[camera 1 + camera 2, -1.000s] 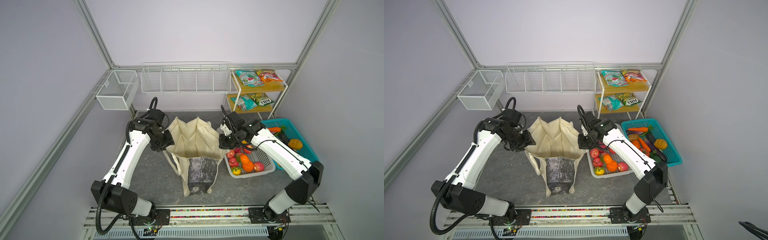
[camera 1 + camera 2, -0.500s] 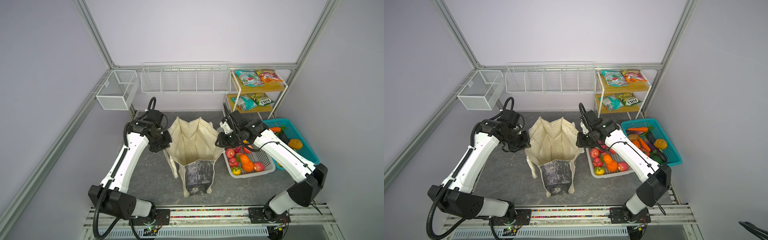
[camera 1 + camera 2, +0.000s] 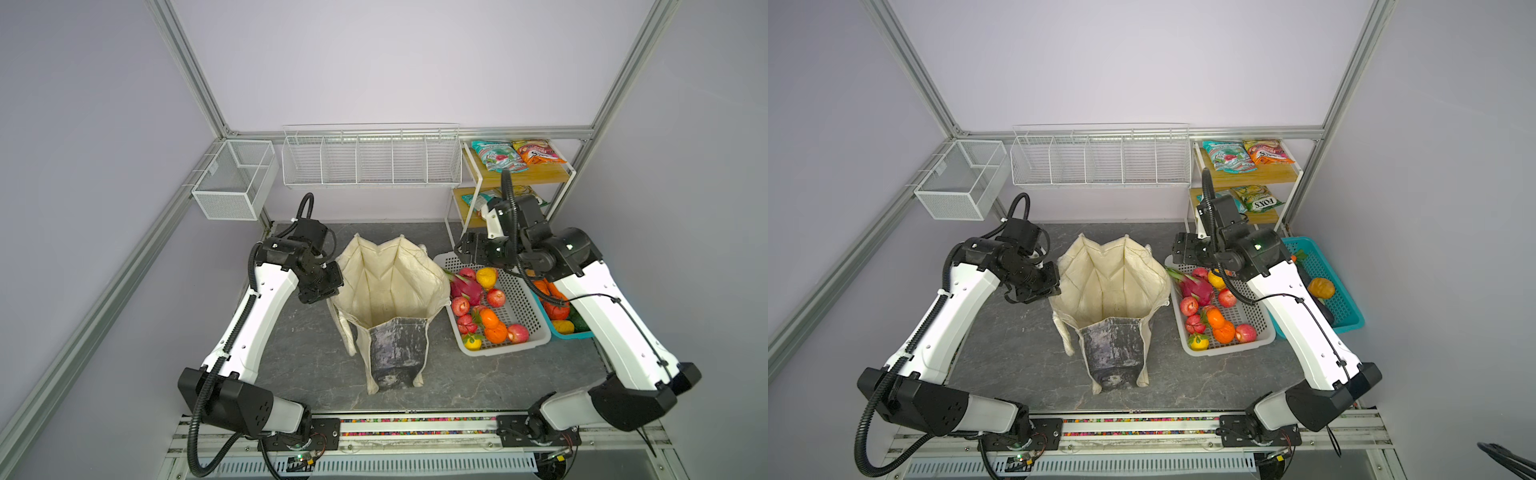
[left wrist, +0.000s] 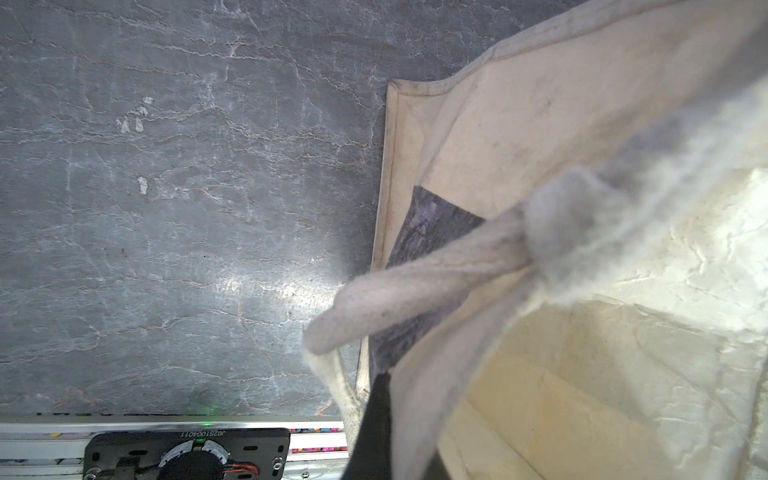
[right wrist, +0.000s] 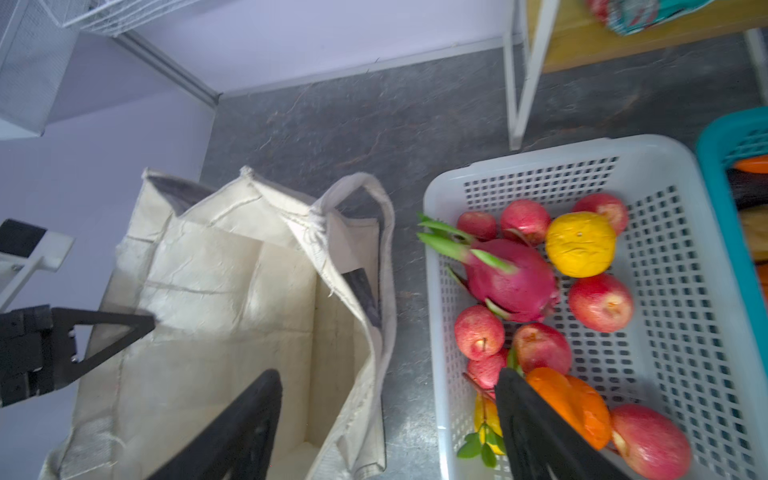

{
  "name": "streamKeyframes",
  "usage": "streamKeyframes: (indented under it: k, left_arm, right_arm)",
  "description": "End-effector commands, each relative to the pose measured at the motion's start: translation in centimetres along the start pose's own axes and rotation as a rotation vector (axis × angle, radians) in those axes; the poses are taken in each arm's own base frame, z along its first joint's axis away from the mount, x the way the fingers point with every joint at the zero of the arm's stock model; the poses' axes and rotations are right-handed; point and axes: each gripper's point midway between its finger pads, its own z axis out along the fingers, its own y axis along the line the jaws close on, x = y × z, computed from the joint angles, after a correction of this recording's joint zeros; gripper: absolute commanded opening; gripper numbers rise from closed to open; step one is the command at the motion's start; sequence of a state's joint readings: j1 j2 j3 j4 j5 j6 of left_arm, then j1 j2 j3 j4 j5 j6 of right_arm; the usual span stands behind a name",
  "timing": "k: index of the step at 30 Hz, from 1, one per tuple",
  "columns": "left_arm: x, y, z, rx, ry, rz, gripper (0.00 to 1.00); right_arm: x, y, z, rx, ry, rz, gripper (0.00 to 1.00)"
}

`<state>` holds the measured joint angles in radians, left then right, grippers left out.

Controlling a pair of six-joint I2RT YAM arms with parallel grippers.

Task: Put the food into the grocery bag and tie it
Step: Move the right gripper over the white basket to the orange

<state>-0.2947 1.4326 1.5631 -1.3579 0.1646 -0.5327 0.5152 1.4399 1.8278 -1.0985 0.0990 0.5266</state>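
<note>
By the white basket, right hand is hovering released (target one red apple squarely); left hand is clenching the grocery bag open.

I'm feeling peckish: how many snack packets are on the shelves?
4. Top shelf: a teal packet and an orange packet. Lower shelf: a second teal packet, partly hidden by the right arm, and a yellow-green packet.

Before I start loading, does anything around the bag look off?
Nothing spilled or damaged. The grocery bag stands open, no food visible inside, its left rim pinched by the left hand; its right rim sags toward the white basket, where the fruit lies.
</note>
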Motion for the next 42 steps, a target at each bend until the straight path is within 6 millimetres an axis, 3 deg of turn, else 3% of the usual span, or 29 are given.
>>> streamKeyframes:
  k: [1, 7, 12, 16, 24, 32, 42]
  left_arm:
    - [-1.0, -0.7, -0.5, 0.022, -0.038, 0.046, 0.0]
    - [-1.2, -1.1, -0.8, 0.04, -0.05, 0.074, 0.0]
    - [-1.3, -1.1, -0.6, 0.04, -0.049, 0.087, 0.0]
    - [-1.5, -1.2, -0.6, 0.039, -0.052, 0.094, 0.0]
    - [-1.9, -1.4, -0.5, 0.046, -0.067, 0.101, 0.0]
    - [-2.1, -1.3, -0.7, 0.045, -0.091, 0.121, 0.0]
    - [-1.7, -1.1, -0.8, 0.043, -0.095, 0.126, 0.0]
  right_arm:
    - [1.6, -5.1, -0.1, 0.166, 0.049, 0.065, 0.86]
    - [6.2, -10.7, 1.4, 0.264, 0.157, 0.283, 0.88]
    - [10.3, -12.9, 3.0, 0.334, 0.266, 0.468, 0.89]
    - [12.6, -13.2, 4.3, 0.345, 0.341, 0.582, 0.89]
    - [15.3, -14.1, 5.6, 0.411, 0.407, 0.705, 0.91]
    - [16.8, -13.3, 8.8, 0.368, 0.483, 0.832, 0.91]
    - [17.9, -13.9, 10.9, 0.388, 0.514, 0.851, 0.92]
